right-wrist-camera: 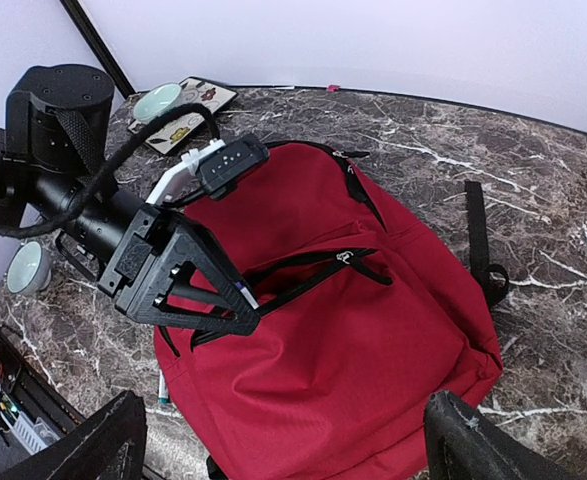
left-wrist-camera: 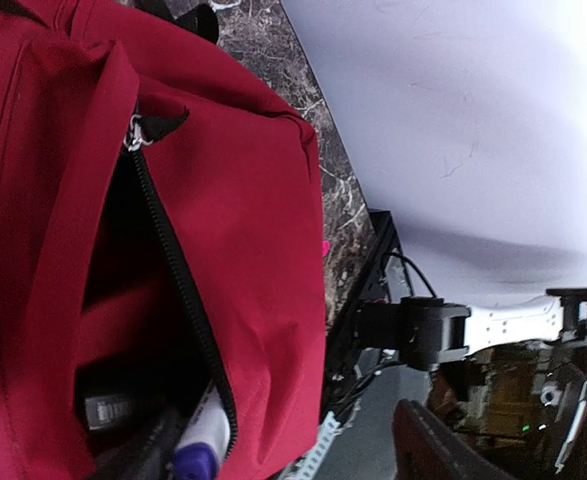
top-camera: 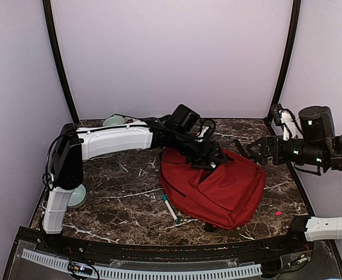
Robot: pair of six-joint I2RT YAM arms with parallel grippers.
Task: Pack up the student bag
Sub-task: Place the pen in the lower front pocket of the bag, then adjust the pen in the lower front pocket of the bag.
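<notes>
The student bag (top-camera: 220, 188) is a red backpack lying flat on the marble table, with its front zip pocket (right-wrist-camera: 303, 275) open. My left gripper (top-camera: 208, 158) hangs at the pocket's mouth. In the left wrist view its jaws stand wide apart: one finger (left-wrist-camera: 138, 455) is in the pocket and the other finger (left-wrist-camera: 438, 450) is off the bag's side, so the left gripper (left-wrist-camera: 293, 462) is open. A white marker with a purple cap (left-wrist-camera: 203, 440) lies in the pocket mouth beside the inner finger. My right gripper (right-wrist-camera: 288, 455) hovers open above the bag's far right edge, holding nothing.
A pen with a teal cap (top-camera: 171, 208) lies on the table left of the bag. A small pink thing (top-camera: 278, 213) sits to its right. Pale green round dishes (top-camera: 77, 195) rest at the back left (top-camera: 113, 121) and by the left arm's base. A black strap (right-wrist-camera: 478, 230) trails to the right.
</notes>
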